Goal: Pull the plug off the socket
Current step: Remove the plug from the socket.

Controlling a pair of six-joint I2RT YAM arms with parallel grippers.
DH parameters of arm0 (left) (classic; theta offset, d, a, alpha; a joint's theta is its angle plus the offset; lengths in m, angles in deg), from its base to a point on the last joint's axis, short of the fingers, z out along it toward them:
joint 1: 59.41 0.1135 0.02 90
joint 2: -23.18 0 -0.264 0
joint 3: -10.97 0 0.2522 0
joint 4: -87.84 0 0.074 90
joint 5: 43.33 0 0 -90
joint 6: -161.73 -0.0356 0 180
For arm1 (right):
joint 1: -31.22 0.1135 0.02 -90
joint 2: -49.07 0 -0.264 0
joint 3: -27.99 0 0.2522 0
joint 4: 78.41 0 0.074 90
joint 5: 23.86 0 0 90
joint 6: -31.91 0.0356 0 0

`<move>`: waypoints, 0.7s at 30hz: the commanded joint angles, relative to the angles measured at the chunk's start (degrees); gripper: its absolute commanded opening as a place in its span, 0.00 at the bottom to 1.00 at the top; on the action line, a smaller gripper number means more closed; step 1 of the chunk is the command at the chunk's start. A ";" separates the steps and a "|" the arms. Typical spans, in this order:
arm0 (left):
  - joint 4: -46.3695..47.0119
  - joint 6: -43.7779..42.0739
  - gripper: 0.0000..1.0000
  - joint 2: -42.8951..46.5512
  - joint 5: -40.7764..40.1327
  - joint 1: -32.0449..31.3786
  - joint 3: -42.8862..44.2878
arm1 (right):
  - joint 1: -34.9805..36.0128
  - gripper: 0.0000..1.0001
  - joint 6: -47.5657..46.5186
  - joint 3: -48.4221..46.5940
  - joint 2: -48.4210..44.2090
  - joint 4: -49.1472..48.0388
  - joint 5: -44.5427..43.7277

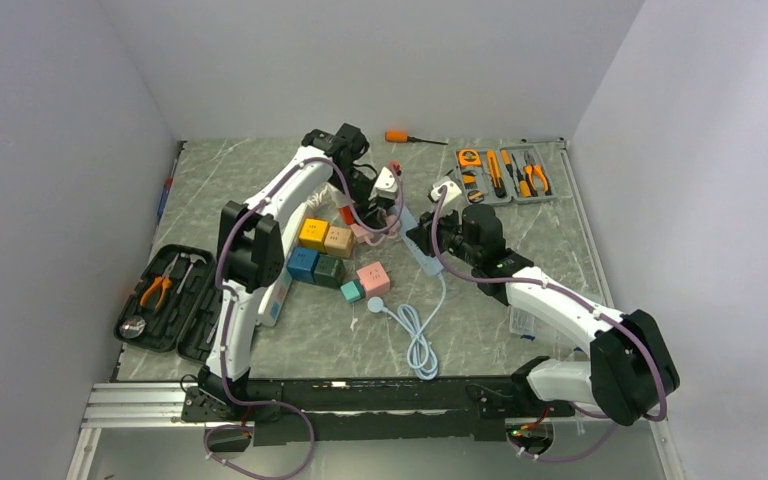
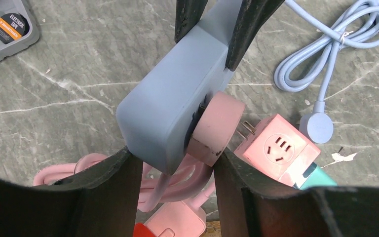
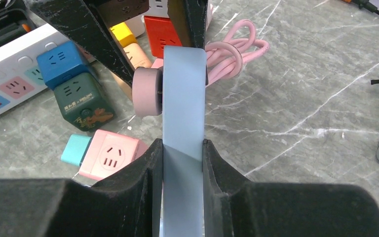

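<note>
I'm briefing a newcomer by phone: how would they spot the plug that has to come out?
Above the marble table, the right gripper holds a pale blue power strip on edge. The plug is the round pink disc seated in its side; the pink cube nearby is square and lies loose.

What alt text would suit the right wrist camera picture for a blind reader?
Black jaws clamp a blue power strip on edge, a round pink plug in its left face. Coloured cube sockets lie on the marble table behind.
</note>
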 commanded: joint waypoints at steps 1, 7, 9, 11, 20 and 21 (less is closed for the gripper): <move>-7.92 0.14 0.49 2.04 5.62 0.29 1.45 | -1.14 0.00 -0.04 -4.96 -2.28 -12.42 -4.10; -3.96 6.50 0.35 3.30 9.54 1.55 3.99 | -1.13 0.47 -0.07 -7.75 1.85 -7.79 3.17; -0.33 9.84 0.35 4.73 11.21 2.06 3.19 | -1.19 0.75 -0.29 -10.02 4.13 -4.32 6.42; 2.40 11.89 0.35 6.21 12.42 2.46 1.80 | -1.13 0.81 -1.08 -12.26 6.13 -1.27 9.06; -0.85 6.13 0.36 7.49 10.87 3.12 0.17 | -2.94 0.85 -3.44 -12.06 8.80 6.47 0.88; -1.27 5.36 0.36 7.56 10.58 3.12 -0.08 | -3.69 0.85 -2.29 -11.69 8.84 7.78 -0.58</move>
